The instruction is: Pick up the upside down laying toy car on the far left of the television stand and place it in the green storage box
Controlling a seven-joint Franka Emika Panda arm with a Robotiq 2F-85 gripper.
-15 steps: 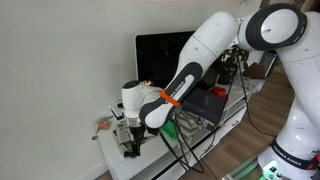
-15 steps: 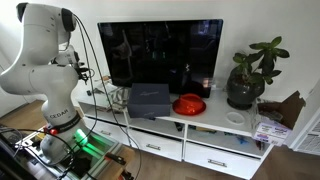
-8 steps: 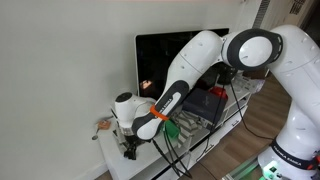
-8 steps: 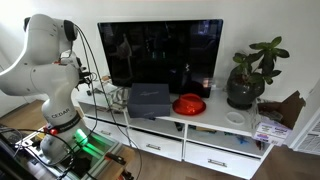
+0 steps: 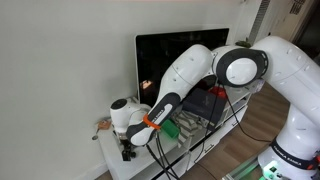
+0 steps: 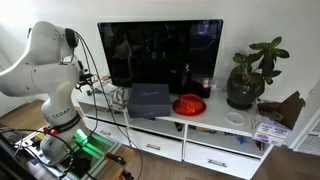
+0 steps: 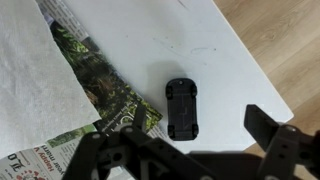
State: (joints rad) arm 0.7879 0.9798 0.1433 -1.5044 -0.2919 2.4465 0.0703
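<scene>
One dark toy car [image 7: 183, 108] on the bare white table [image 7: 210, 45], seen from above in the wrist view, lying lengthwise from 12 to 6 o'clock, apparently underside up, though details too small to be sure. Just beside it at 9 o'clock, the corner of a printed leaflet [image 7: 105, 95] with green foliage pictures, and over that, toward 10 o'clock, a plain white sheet [image 7: 30, 70]. At 6 o'clock of the car, the gripper [image 7: 175, 150], fingers [image 7: 272, 135] spread wide, clasping nothing, apart from the car on both sides. Wooden floor [image 7: 285, 40] beyond the table edge at 2 o'clock. In an exterior view, gripper [image 5: 128, 150] pointing down, low over the end of the table [image 5: 108, 160]. Green storage box [image 5: 172, 128] at about 3 o'clock of it, below the black television [image 5: 165, 60]. Small reddish-brown item [image 5: 102, 125] at 10 o'clock of the gripper. Car itself hidden there. In an exterior view, dark case [image 6: 150, 97], red hat [image 6: 189, 103] and potted plant [image 6: 248, 72] ranged along the table [image 6: 225, 130], all well apart from the arm [image 6: 45, 70] at 9 o'clock.
</scene>
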